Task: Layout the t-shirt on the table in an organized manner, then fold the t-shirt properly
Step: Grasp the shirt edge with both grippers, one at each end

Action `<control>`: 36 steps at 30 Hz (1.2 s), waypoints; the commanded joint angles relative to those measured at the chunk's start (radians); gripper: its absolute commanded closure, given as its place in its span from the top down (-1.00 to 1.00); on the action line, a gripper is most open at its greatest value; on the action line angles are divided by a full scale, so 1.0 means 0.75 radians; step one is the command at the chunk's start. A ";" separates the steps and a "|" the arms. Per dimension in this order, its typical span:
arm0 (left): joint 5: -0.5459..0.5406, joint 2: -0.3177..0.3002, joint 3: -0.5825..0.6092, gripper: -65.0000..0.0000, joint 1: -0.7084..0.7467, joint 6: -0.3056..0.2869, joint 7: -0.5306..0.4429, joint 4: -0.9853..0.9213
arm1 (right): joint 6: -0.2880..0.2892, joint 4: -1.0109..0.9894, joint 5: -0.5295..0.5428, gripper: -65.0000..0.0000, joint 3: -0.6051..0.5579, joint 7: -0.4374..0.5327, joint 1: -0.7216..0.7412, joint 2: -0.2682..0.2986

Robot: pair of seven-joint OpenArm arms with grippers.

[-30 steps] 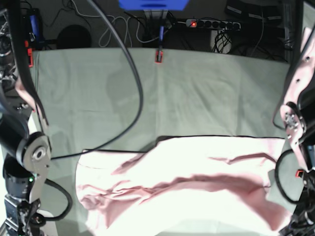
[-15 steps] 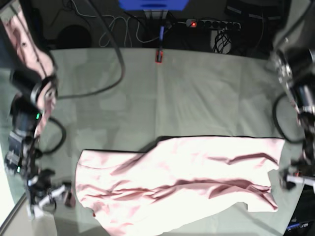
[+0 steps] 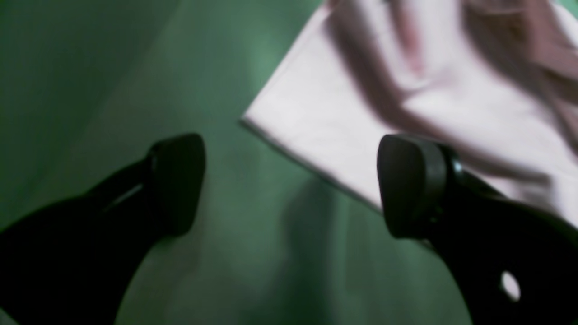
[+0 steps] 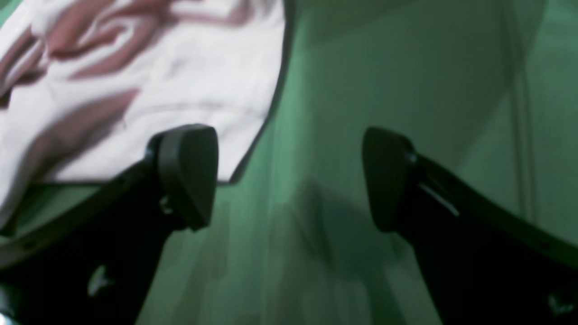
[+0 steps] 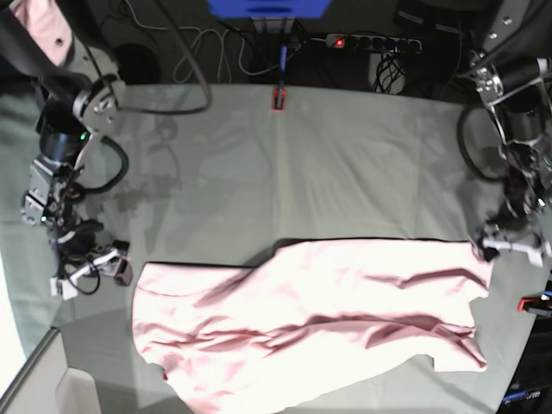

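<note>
While the t-shirt lies rumpled across the near half of the table, the left gripper and right gripper hover wide and empty by its 2 far corners, so laying out seems unfinished and gripping those corners likely comes next.

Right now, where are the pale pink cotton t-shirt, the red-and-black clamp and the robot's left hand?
pale pink cotton t-shirt (image 5: 345, 293): base view, wrinkled middle.
red-and-black clamp (image 5: 278, 98): base view, its body.
left hand (image 3: 289, 185): left wrist view, between fingertips.

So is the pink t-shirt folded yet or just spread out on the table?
Spread out, not neatly folded. The t-shirt lies in a long, wrinkled strip across the table, one edge ragged, and neither open gripper holds it.
</note>
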 commanded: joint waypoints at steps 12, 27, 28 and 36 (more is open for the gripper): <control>-0.013 -0.018 0.391 0.75 -0.245 0.001 -0.360 -0.416 | 0.009 0.024 0.019 0.54 -0.010 0.030 -0.103 -0.007; -0.023 -0.035 0.248 -1.00 -0.243 0.007 -0.329 -0.369 | 0.009 -0.139 0.016 0.54 -0.082 0.085 0.030 -0.022; -0.023 -0.055 0.205 -1.00 -0.243 0.003 -0.301 -0.369 | 0.009 -0.174 0.016 0.54 -0.104 0.108 0.042 -0.022; -0.023 -0.170 -0.024 -1.00 -0.219 -0.005 -0.053 -0.270 | 0.009 -0.368 0.016 0.55 -0.209 0.284 0.118 -0.026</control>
